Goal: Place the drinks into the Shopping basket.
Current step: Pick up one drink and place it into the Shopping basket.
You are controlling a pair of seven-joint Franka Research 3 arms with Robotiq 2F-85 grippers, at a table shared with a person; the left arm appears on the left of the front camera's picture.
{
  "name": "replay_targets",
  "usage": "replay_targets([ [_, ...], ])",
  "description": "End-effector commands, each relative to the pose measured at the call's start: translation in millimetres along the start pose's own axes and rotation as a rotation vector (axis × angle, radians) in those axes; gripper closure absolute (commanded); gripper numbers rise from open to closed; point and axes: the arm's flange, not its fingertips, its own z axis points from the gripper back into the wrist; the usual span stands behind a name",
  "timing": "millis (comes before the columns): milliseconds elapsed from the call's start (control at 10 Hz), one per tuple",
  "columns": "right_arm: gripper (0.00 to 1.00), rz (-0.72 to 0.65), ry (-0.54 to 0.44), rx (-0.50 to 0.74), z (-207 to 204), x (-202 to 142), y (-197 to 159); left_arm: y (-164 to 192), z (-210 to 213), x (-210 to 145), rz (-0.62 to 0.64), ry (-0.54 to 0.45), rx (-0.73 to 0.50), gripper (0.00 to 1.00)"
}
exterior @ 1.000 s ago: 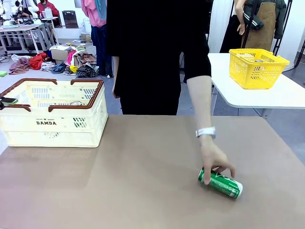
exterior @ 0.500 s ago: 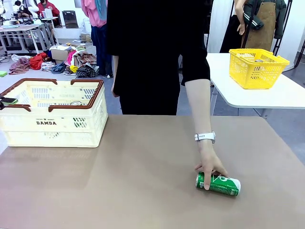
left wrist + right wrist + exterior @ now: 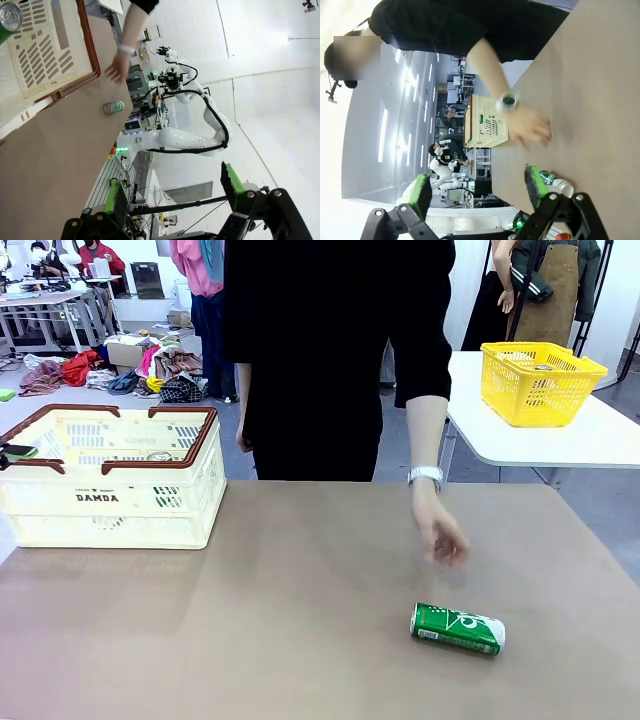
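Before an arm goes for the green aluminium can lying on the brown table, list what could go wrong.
1. The green aluminium can lies on its side, so a touch may roll it away.
2. The person's hand hangs close behind it; a reach could meet it.
3. The cream plastic Shopping basket sits far to the left, so the carry is long.

Yellow mesh basket is sitting on a white bench at far right, clothes heap is lying on the floor behind.
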Motion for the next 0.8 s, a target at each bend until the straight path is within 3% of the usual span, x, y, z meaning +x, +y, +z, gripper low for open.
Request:
replay_targets([
  [0,0.0,0.153,0.053,-0.121,-2.0,-16.9,37.6,-4.5,-0.9,-3.4,0.005,0.002,-0.013,0.0],
  [400,0.0,0.402,0.539,-0.421,-179.3,-49.7,116.8,-4.5,-0.9,-3.4,0.005,0.002,-0.013,0.0],
  [700,0.0,0.553,0.891,-0.622,-285.0,-118.1,120.7,-4.5,-0.9,-3.4,0.005,0.002,-0.013,0.0],
])
